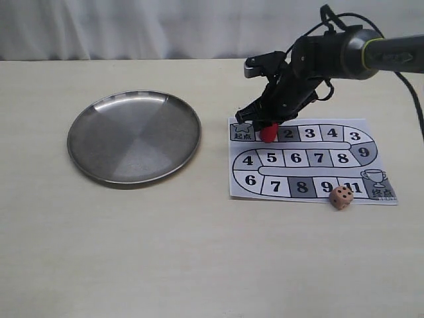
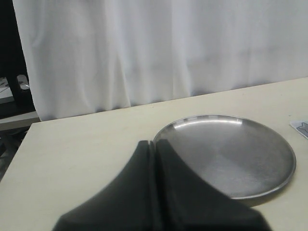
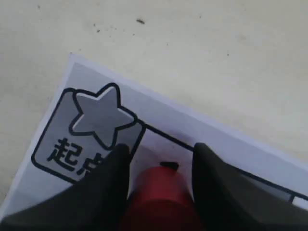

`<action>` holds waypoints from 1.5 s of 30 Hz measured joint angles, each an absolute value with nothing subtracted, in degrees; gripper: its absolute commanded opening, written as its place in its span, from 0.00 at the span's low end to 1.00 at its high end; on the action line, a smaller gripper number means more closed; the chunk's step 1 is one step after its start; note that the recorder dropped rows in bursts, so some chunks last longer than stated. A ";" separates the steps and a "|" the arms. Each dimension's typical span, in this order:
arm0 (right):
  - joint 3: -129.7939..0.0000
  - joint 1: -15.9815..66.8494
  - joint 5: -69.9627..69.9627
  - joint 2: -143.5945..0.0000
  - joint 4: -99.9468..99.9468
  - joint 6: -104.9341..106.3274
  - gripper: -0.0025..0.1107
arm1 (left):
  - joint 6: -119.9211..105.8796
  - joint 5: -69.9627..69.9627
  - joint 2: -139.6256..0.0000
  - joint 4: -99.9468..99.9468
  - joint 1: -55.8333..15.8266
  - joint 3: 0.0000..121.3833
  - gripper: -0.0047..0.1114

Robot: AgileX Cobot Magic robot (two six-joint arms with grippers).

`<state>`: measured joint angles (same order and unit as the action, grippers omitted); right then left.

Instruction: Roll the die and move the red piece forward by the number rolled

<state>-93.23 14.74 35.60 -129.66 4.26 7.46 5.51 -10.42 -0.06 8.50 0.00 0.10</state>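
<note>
The red piece [image 1: 267,133] [image 3: 161,197] stands on the paper game board [image 1: 311,173] at the square just after the star start square [image 3: 98,115]. My right gripper [image 1: 265,124] [image 3: 159,154] reaches down over it, its two black fingers [image 3: 113,166] pressed against either side of the piece. The die [image 1: 342,197], a pale tan cube with dark pips, lies on the table at the board's front edge near square 11. My left gripper [image 2: 154,144] is shut on nothing and is held up well back from the plate; the exterior view does not show it.
A round steel plate [image 1: 76,129] [image 2: 231,154] sits on the table left of the board. A white curtain hangs behind the table's far edge. The right arm and its cables stretch in from the upper right.
</note>
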 measured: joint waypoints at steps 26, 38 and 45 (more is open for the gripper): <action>-95.27 14.74 36.72 -113.58 -10.71 -2.09 0.06 | 5.51 -10.42 -0.06 8.50 0.00 0.10 0.04; -88.63 11.41 32.56 -124.85 -10.00 -6.82 0.06 | 5.51 -10.42 -0.06 8.50 0.00 0.10 0.04; -87.89 10.80 29.14 -127.59 -2.17 -1.25 0.06 | 5.51 -10.42 -0.06 8.50 0.00 0.10 0.04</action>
